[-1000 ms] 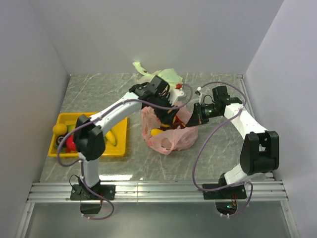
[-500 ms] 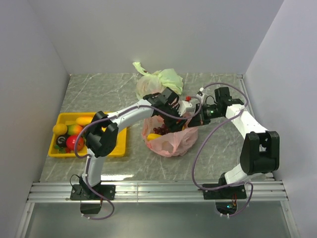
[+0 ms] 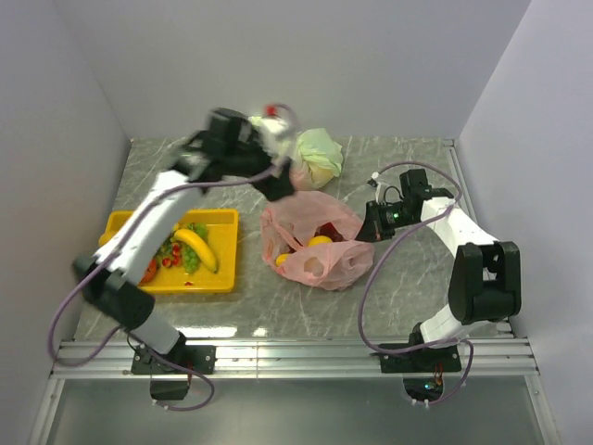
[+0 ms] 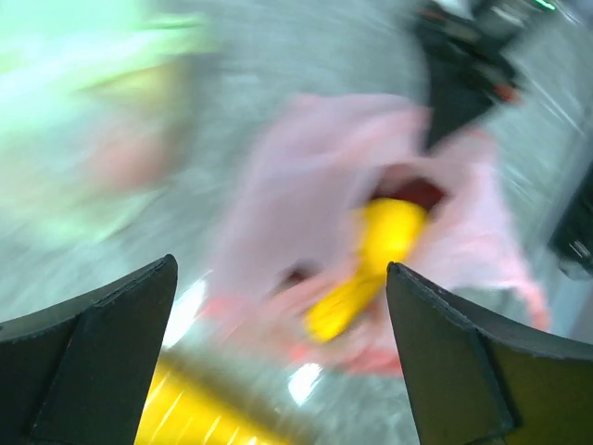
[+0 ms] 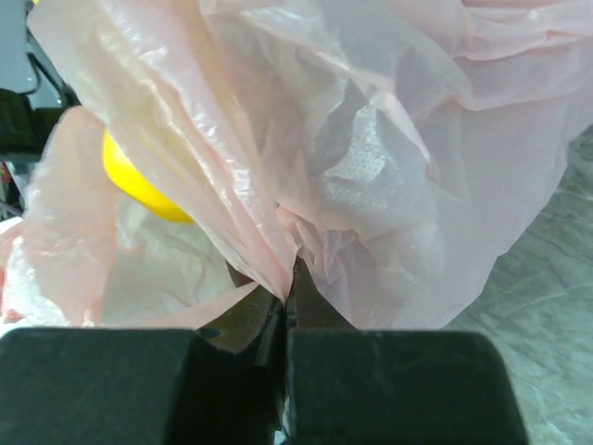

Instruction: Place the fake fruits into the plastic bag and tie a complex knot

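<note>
The pink plastic bag lies open at the table's middle, with yellow fruits and something red inside. My right gripper is shut on the bag's right edge, seen pinched in the right wrist view, where the pink film and a yellow fruit fill the frame. My left gripper is raised above the bag's far left side, open and empty. Its blurred wrist view looks down on the bag and a yellow fruit between open fingers. More fruits, among them a banana, lie in the tray.
The yellow tray stands at the left, and its edge shows in the left wrist view. A pale green-and-white knotted bag sits behind the pink bag. Grey walls close in the left, back and right.
My left arm has pulled out of the pink bag and swung up and back to the left, uncovering the tray. The right gripper has kept its hold on the bag's edge.
</note>
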Robot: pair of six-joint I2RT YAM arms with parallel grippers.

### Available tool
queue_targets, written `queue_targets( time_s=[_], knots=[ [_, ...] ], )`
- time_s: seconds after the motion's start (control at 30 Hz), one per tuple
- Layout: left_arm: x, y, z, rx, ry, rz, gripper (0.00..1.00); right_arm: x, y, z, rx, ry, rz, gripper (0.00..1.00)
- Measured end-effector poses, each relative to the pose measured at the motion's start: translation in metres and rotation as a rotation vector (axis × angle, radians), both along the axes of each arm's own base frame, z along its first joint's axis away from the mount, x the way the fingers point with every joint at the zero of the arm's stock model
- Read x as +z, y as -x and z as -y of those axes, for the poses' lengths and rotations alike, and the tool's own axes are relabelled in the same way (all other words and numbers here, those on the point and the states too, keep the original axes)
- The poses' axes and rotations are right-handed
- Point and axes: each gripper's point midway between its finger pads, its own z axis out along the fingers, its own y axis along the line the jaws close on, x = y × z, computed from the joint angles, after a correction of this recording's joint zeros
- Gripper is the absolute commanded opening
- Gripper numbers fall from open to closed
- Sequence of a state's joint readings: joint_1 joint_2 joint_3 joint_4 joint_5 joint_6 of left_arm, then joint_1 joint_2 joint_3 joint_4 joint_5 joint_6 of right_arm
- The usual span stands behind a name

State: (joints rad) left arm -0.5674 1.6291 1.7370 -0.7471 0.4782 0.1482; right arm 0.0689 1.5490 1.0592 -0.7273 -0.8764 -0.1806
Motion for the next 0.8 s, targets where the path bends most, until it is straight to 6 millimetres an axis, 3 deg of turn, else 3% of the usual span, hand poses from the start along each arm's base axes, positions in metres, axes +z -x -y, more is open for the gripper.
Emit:
queue_targets(
  time_s=[0.1,0.17,0.23,0.33,0.47,0.53,0.6,0.8],
  knots=[
    [0.031,-0.018,-0.081,0.213,0.032,0.051,0.99,-0.005,0.001,0.002,0.007,0.012,-0.011,0.0],
    [0.026,-0.023,-0.137,0.374,0.015,0.036,0.99,-0.006,0.001,0.003,0.009,0.021,-0.021,0.0],
    [0.007,-0.022,-0.18,0.503,-0.025,-0.019,0.99,-0.006,-0.002,0.003,0.01,0.028,-0.022,0.0],
    [-0.038,-0.016,-0.241,0.679,-0.097,-0.155,0.97,-0.002,-0.005,0.004,0.012,0.035,-0.013,0.0],
    [-0.092,0.008,-0.337,0.979,-0.238,-0.319,0.99,-0.001,-0.006,0.005,0.014,0.042,-0.013,0.0],
    [-0.101,0.023,-0.371,1.082,-0.314,-0.355,0.99,-0.002,-0.007,0.005,0.013,0.045,-0.021,0.0],
    [-0.104,0.031,-0.39,1.133,-0.367,-0.367,0.99,-0.003,-0.009,0.005,0.012,0.047,-0.028,0.0],
    [-0.124,0.049,-0.429,1.187,-0.475,-0.449,0.92,0.002,-0.014,0.006,0.011,0.053,-0.02,0.0]
  ],
)
